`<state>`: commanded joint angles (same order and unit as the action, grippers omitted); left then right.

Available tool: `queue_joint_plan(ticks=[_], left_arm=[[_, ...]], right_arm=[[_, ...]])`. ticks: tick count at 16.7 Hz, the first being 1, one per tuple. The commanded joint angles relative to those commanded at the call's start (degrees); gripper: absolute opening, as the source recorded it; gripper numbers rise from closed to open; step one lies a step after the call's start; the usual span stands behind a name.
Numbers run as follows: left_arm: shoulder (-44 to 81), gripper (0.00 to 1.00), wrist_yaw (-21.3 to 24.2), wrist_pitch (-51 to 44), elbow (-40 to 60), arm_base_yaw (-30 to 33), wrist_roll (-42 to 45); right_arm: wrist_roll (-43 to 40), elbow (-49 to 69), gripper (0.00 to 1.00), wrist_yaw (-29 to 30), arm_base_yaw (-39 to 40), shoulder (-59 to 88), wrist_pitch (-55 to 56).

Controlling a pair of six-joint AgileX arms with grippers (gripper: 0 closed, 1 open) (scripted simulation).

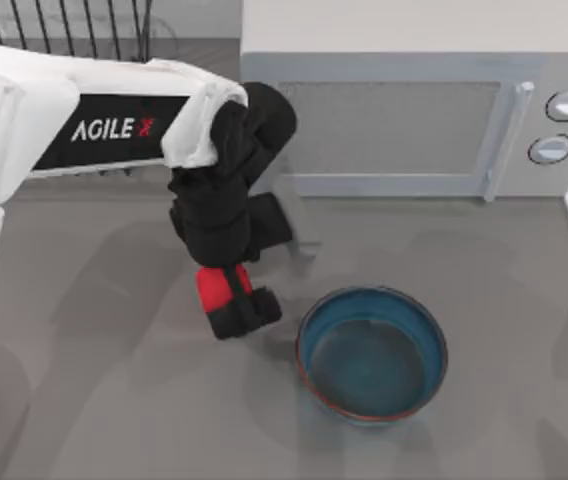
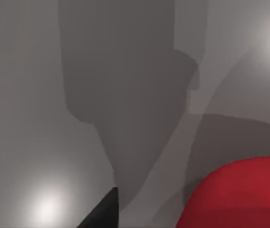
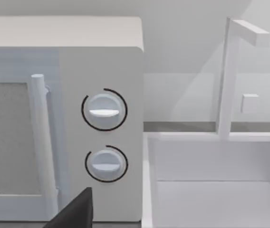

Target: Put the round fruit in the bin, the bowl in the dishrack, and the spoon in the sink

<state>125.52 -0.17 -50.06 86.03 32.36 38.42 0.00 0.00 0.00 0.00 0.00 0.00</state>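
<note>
One blue bowl (image 1: 372, 352) sits on the grey desk (image 1: 94, 400). Just left of it, the left claw (image 1: 236, 302) is at one red fruit (image 1: 216, 286), I think. Farther back stand one microwave (image 1: 414, 120) with two knobs and one dishrack (image 1: 64, 28).

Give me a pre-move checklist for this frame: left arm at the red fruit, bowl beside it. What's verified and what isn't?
1. Left gripper at the fruit: ok, its fingers straddle the fruit in the top view.
2. Fingers closed on the fruit: cannot tell; the left wrist view shows the fruit close by, contact unclear.
3. Fruit lifted off the table: cannot tell.
4. Bowl out of the gripper's way: ok, upright, apart from it toward the right.
5. Dishrack free: ok as far as seen, at the top left edge.
6. Sink free for the spoon: ok, as far as the right wrist view shows beside the microwave.
</note>
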Motion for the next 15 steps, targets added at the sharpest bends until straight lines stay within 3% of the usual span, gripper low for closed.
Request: queue_joint_plan(ticks=[8,15], left_arm=[[0.0,0.02,0.0,0.0,0.0,0.0,0.0],[0.0,0.0,0.0,0.0,0.0,0.0,0.0]], right_arm=[[0.0,0.0,1.0,0.0,0.0,0.0,0.0],[0.0,0.0,1.0,0.0,0.0,0.0,0.0]])
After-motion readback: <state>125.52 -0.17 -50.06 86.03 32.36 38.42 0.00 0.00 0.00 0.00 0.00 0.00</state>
